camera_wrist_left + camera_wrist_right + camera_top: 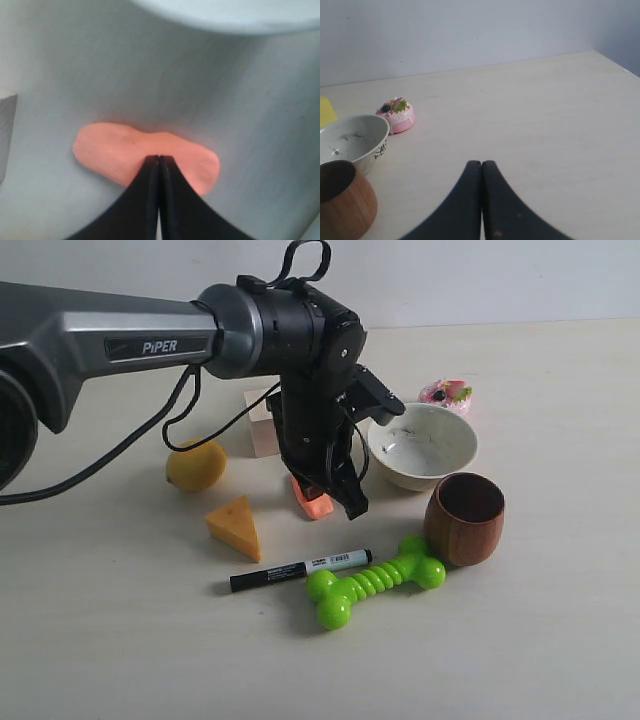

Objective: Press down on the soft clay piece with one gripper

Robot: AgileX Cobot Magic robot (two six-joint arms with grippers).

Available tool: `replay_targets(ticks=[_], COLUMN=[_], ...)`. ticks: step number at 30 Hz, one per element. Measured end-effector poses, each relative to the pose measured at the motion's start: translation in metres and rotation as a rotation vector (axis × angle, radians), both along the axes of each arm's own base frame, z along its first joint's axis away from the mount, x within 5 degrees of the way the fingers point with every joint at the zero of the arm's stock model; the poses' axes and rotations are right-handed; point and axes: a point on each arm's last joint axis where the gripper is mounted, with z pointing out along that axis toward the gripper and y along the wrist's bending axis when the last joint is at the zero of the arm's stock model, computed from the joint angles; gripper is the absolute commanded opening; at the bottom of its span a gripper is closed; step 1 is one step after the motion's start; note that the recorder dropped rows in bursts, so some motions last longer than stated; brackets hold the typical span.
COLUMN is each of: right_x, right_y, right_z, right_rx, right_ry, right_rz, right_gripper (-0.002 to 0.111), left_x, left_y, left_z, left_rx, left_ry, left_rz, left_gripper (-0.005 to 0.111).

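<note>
The soft clay piece [314, 501] is a small salmon-orange lump on the table, between the cheese wedge and the white bowl. My left gripper [340, 495] is shut and points down, its tips right at the clay. In the left wrist view the closed fingertips [159, 159] rest against the middle of the flattened clay piece [115, 150], with nothing between them. The right gripper [481, 164] is shut and empty over bare table, far from the clay; it does not show in the exterior view.
Around the clay stand a lemon [196, 466], a cheese wedge [236, 526], a black marker [300, 570], a green bone toy [372, 583], a wooden cup [465, 518], a white bowl [422, 445], a pink cake toy [446, 394] and a pale block [262, 420].
</note>
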Motion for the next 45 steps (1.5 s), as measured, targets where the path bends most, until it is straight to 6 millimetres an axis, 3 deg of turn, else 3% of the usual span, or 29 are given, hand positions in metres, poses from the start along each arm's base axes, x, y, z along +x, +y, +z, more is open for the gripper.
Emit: replay_targets(ticks=[24, 45], right_x=[0.000, 0.000], right_y=[0.000, 0.000], right_z=[0.000, 0.000], right_rx=[0.000, 0.000], right_ry=[0.000, 0.000], right_rz=[0.000, 0.000], right_gripper=[0.000, 0.000], left_x=[0.000, 0.001], left_y=[-0.001, -0.002], left_z=[-0.020, -0.021], left_rx=[0.041, 0.045], left_ry=[0.054, 0.049], left_rz=[0.017, -0.002], left_gripper=[0.000, 0.000])
